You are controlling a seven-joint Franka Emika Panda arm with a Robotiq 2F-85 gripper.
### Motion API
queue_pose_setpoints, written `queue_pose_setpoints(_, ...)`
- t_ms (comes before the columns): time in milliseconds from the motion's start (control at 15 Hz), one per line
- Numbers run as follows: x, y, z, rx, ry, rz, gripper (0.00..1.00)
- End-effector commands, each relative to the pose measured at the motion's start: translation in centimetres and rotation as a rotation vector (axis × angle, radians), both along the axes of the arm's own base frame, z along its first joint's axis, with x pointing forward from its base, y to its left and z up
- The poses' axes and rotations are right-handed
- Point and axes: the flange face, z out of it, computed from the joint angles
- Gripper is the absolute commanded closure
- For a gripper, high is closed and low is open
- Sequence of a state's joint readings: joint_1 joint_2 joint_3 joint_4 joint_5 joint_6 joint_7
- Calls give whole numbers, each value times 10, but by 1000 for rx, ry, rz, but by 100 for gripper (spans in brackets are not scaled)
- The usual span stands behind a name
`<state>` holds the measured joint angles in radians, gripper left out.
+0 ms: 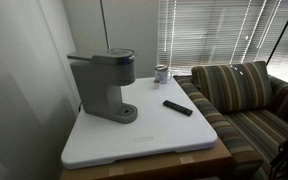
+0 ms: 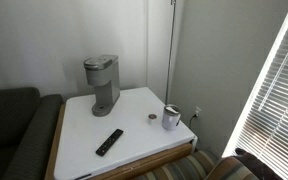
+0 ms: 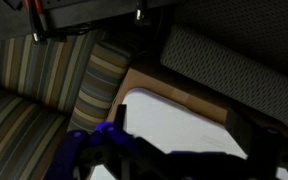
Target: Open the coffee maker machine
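The grey coffee maker machine [image 1: 102, 80] stands upright at the back of the white table [image 1: 149, 135]. Its hinged top lid is down. It shows in both exterior views [image 2: 101, 82]. The arm and gripper are outside both exterior views. In the wrist view my gripper [image 3: 184, 125] is open, its two dark fingers wide apart and empty, over a corner of the white table [image 3: 174, 115]. The coffee maker is not in the wrist view.
A flat black remote [image 1: 178, 107] [image 2: 109, 142] and a small cup [image 1: 162, 73] [image 2: 171, 118] lie on the table. A small round coffee pod [image 2: 152, 117] sits near the cup. A striped sofa [image 1: 244, 100] [image 3: 34, 100] adjoins the table. Window blinds [image 2: 279, 100] are nearby.
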<state>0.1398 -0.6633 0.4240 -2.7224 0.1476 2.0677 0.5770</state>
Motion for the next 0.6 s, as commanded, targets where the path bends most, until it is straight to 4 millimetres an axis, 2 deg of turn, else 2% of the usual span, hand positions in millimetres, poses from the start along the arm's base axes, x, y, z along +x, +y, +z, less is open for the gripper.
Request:
queue_pose_setpoints(0,0,0,0,0,1,0,0)
queue_pose_setpoints(200,14,-6,-8,40,-41,-8,0)
queue_pose_setpoints(533,52,-15,-15,112,-200,-24,0)
